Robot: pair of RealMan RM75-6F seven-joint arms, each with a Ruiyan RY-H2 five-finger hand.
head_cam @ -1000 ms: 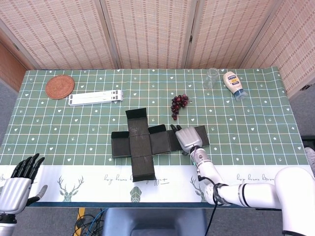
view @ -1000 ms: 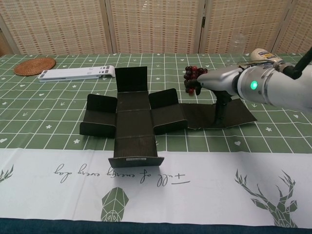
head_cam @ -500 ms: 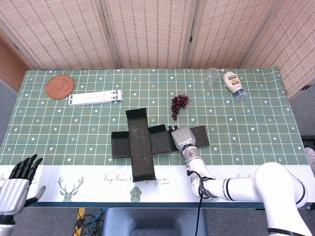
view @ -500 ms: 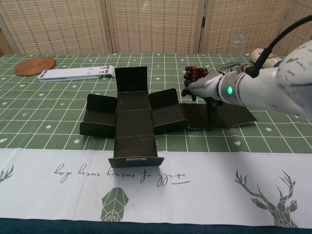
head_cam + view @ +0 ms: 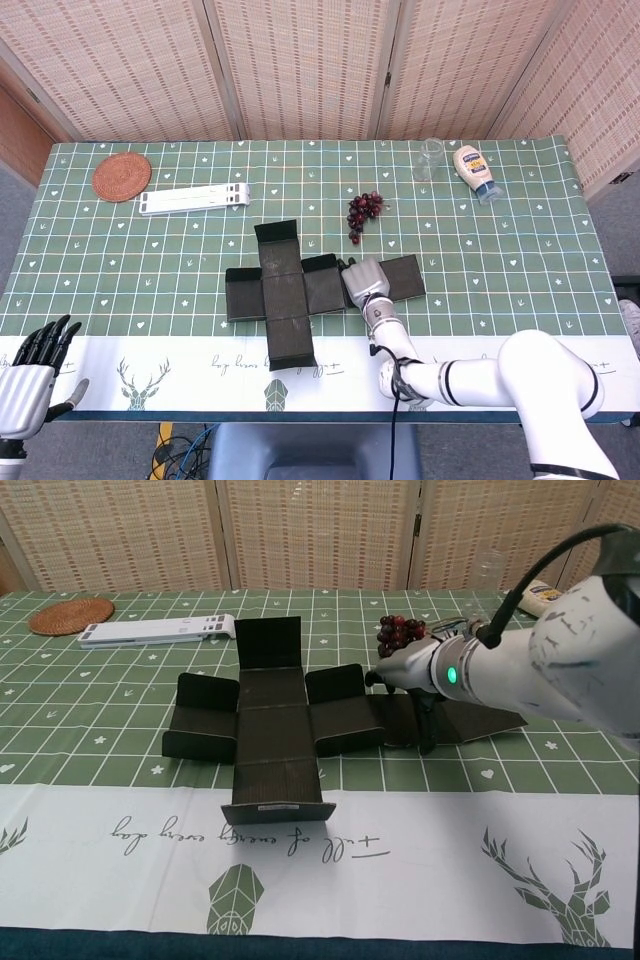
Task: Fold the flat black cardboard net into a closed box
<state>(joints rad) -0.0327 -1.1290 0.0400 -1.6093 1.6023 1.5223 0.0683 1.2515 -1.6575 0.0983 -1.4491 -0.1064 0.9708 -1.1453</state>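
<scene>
black cardboard net (image 5: 283, 292), flaps partly raised

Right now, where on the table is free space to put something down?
Bare cloth lies left of the cardboard net, below the white stand, and right of the right hand, below the bottle. It is crowded around the grapes.

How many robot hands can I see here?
2. The right hand rests on the black cardboard net at mid-table; the left hand hovers open off the table's near-left corner, seen only in the head view.
</scene>
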